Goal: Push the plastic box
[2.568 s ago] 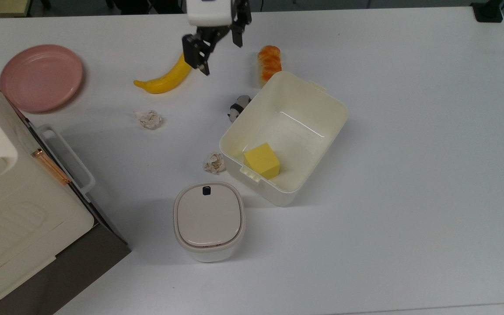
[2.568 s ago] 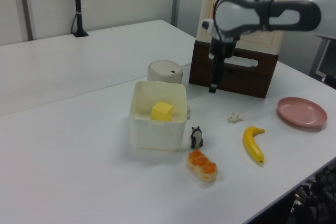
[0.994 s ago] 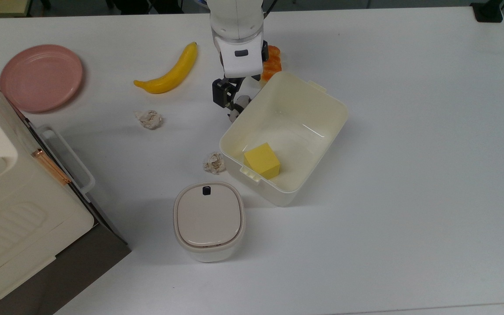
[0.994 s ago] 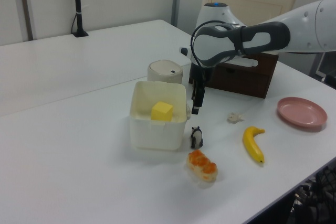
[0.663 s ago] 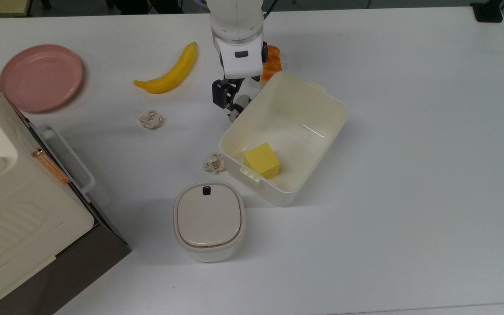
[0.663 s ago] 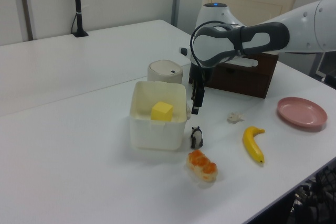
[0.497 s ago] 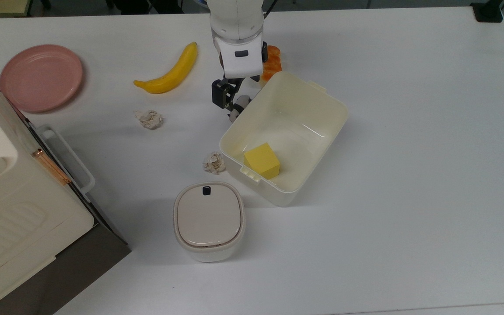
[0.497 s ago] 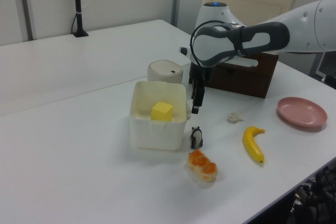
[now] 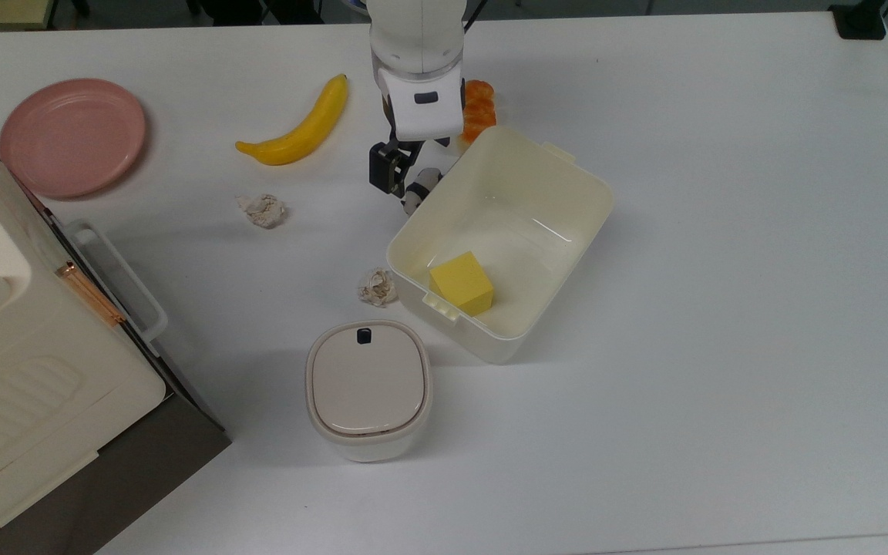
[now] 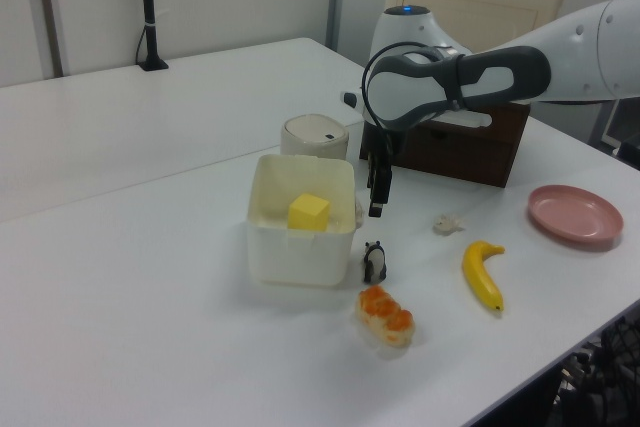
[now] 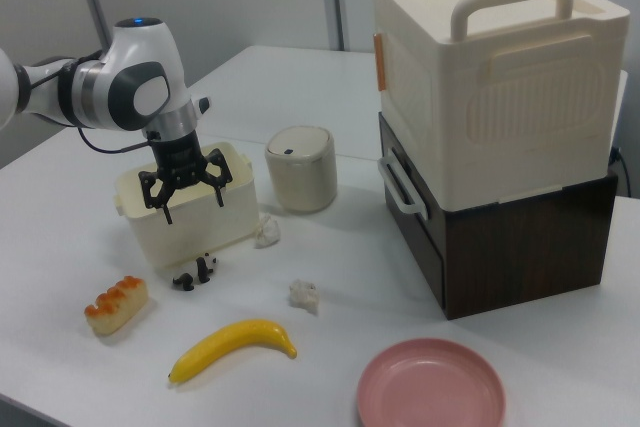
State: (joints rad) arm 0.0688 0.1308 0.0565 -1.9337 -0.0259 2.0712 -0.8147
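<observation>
- Going left to right in the top view, a pink plate [image 9: 72, 136] lies near the worktop's [image 9: 721, 308] far left corner, with a big cream appliance [image 9: 20, 370] below it at the left edge.
- A banana [image 9: 297, 135] and two crumpled paper scraps [image 9: 262, 210] follow, and a lidded white container [image 9: 368, 389] stands nearer the bottom.
- The hand [image 11: 187, 193] hangs above the worktop with its fingers spread wide and nothing held, just off the plastic box's [image 9: 502, 239] long left wall, over a small panda figure [image 9: 416, 190].
- The plastic box sits at the middle of the worktop, turned at an angle, with a yellow cube [image 9: 461, 283] inside its near corner.
- An orange-topped sushi piece [image 9: 478, 108] lies just beyond the box's far corner.
</observation>
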